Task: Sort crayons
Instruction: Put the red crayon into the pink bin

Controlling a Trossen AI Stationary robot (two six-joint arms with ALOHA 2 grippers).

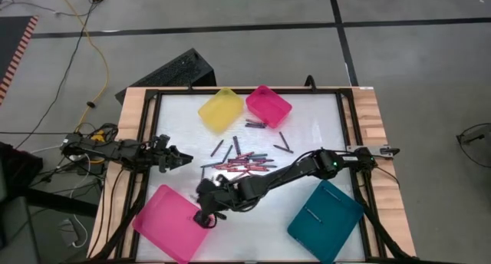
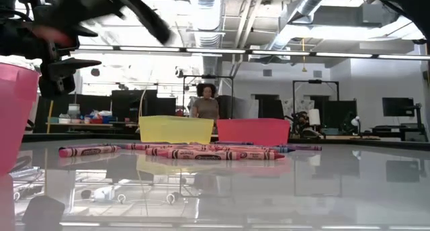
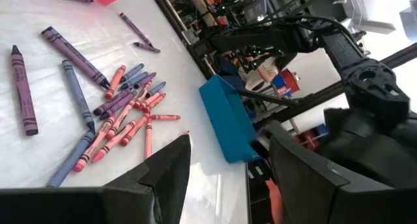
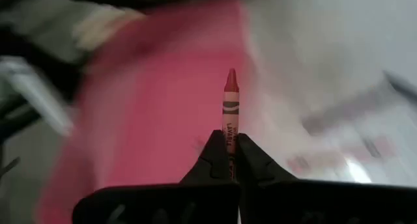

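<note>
Many crayons (image 1: 242,163), red, purple and bluish, lie loose in the middle of the white table; they also show in the low view (image 2: 201,152) and the left wrist view (image 3: 124,113). My right gripper (image 1: 205,216) reaches across to the right edge of the near-left pink tray (image 1: 169,222) and is shut on a red crayon (image 4: 230,110). My left gripper (image 1: 182,158) is open and empty, left of the pile, its fingers (image 3: 169,168) apart above the table. My right gripper pinches the red crayon's blunt end (image 4: 229,142) between its two fingertips. The crayon runs on from the fingers in line with them, its pointed tip (image 4: 230,74) away from the gripper. It is lifted clear, with the pink tray (image 4: 163,107) beyond it.
A yellow tray (image 1: 221,109) and a smaller pink tray (image 1: 268,105) stand at the far side, a teal tray (image 1: 326,210) at the near right. A few crayons lie near the far trays (image 1: 257,124). A person stands in the room beyond (image 2: 207,103).
</note>
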